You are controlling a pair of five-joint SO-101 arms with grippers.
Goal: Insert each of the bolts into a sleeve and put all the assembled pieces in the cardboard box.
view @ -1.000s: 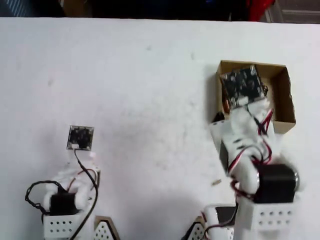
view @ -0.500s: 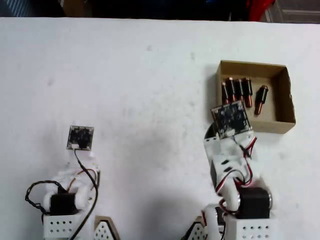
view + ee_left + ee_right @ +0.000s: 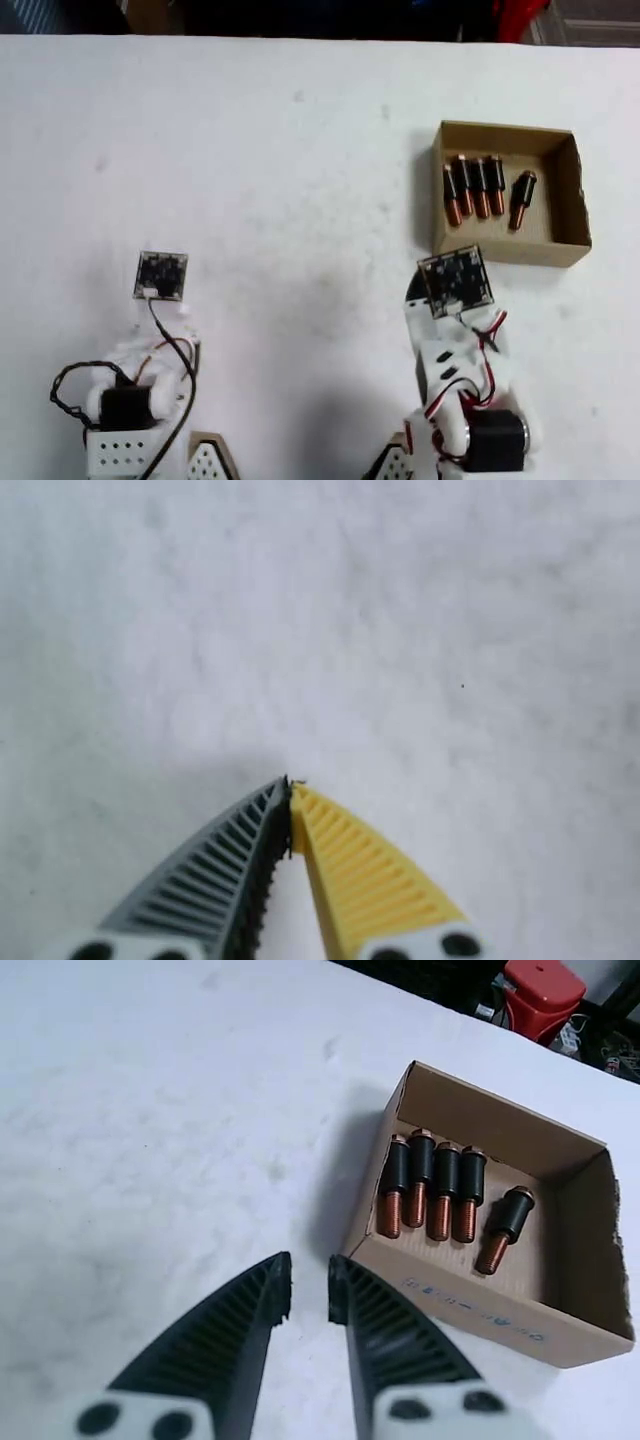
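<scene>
We see five assembled pieces (image 3: 480,190) in cardboard box (image 3: 505,247), toward right edge of table (image 3: 250,150); our right gripper (image 3: 310,1285) slightly parted, empty; our left gripper (image 3: 290,790) closed, empty.

overall light: bright, even light is falling from above and washing the white surface (image 3: 300,150) pale.
glare: the surface is glowing almost flat in the high view, and is showing mottled grey patches in the left wrist view.
box shadow: the cardboard box (image 3: 470,1300) is casting a soft dark shadow along one outer wall.
other shadows: grey shade is pooling at the surface's near edge and beside the left jaws.
background: the room beyond is lying in darkness.
</scene>
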